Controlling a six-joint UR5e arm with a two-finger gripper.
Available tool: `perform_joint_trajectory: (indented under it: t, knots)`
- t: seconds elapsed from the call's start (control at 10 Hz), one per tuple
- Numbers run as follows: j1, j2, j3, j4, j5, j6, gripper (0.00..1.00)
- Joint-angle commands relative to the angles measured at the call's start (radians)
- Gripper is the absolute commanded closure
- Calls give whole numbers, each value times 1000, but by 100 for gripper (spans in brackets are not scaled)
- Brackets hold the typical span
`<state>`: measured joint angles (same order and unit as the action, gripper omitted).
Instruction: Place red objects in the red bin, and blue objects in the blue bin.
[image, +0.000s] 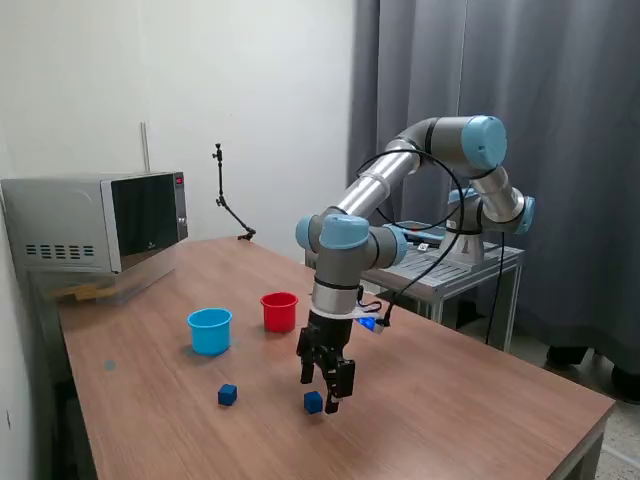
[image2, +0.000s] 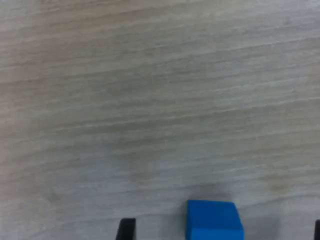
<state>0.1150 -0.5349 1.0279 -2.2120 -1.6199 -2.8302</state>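
Two dark blue cubes lie on the wooden table: one (image: 313, 402) right under my gripper, the other (image: 228, 395) toward the exterior view's left. My gripper (image: 320, 390) hangs low over the first cube, open, fingers astride it and not touching. The wrist view shows that blue cube (image2: 214, 220) on the wood between two dark fingertips (image2: 126, 229). The light blue bin (image: 210, 330) and the red bin (image: 279, 311) stand upright farther back. No red objects are in view.
A microwave (image: 100, 222) sits at the table's far corner on the exterior view's left. A small black stand (image: 228, 205) rises at the back edge. A metal side table (image: 450, 262) carries the arm's base behind.
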Motion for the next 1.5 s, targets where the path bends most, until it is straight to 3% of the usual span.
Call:
perform_joint_trajectory:
  t: [0.0,1.1,1.2,1.4]
  knots:
    - [0,4,-3,0,0,0,0]
    - [-1,20,-23,2,-5,-25,0]
    - [-1,20,-22,2,-5,-23,100]
    - [-1,20,-20,2,-5,-21,100]
